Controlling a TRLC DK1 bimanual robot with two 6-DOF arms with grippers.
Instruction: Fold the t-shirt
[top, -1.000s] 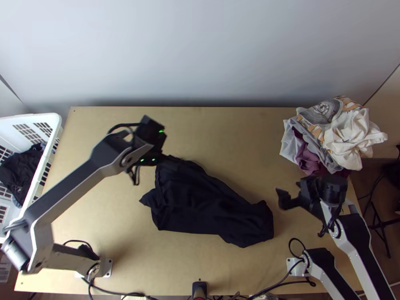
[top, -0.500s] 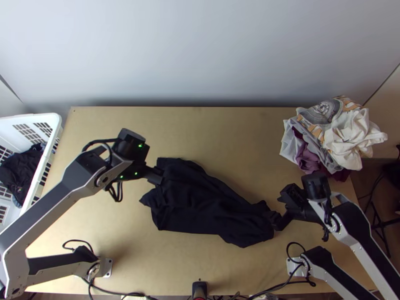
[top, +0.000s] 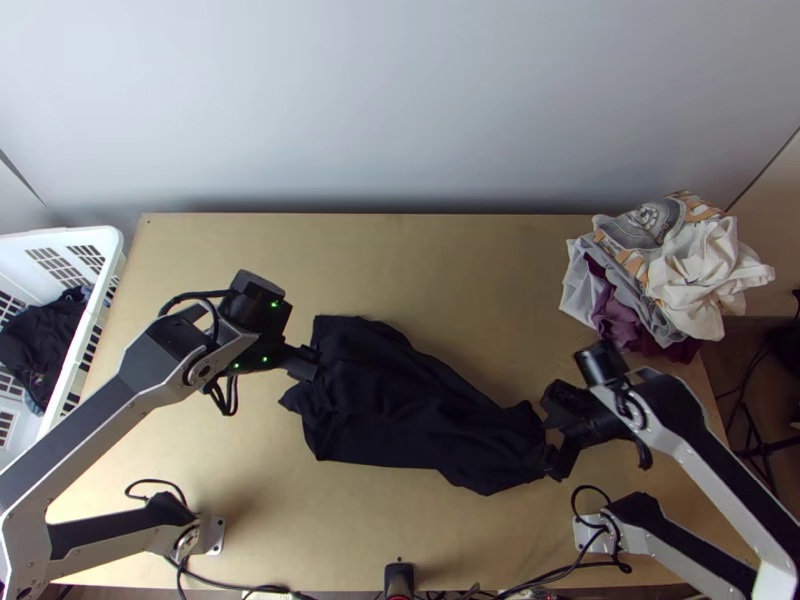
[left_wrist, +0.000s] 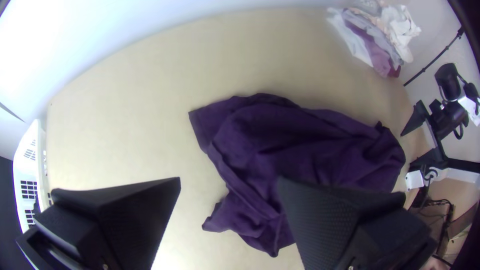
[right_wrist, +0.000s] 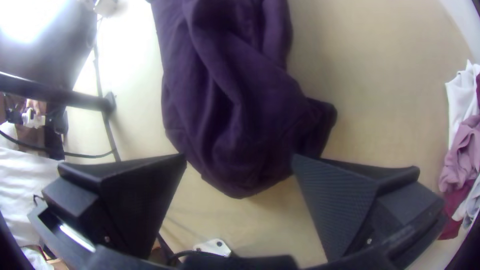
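The dark t-shirt (top: 410, 410) lies bunched and wrinkled across the middle of the table. My left gripper (top: 308, 363) is at its upper left edge; in the left wrist view the same gripper (left_wrist: 229, 182) is open, one finger over the dark cloth (left_wrist: 300, 145) and the other over bare wood. At the shirt's right end stands my right gripper (top: 552, 447), and in the right wrist view this gripper (right_wrist: 239, 159) has its fingers wide apart, with the rounded end of the cloth (right_wrist: 240, 125) between or below them.
A pile of light, grey and maroon clothes (top: 665, 270) sits at the table's right back corner. On the left is a white basket (top: 98, 245) with dark clothes (top: 45, 335) inside. Cables (top: 540, 578) run along the near edge.
My left gripper has moved left and down the picture, from over the shirt to its edge. The right one has come left to the shirt's right end. The shirt lies the same.
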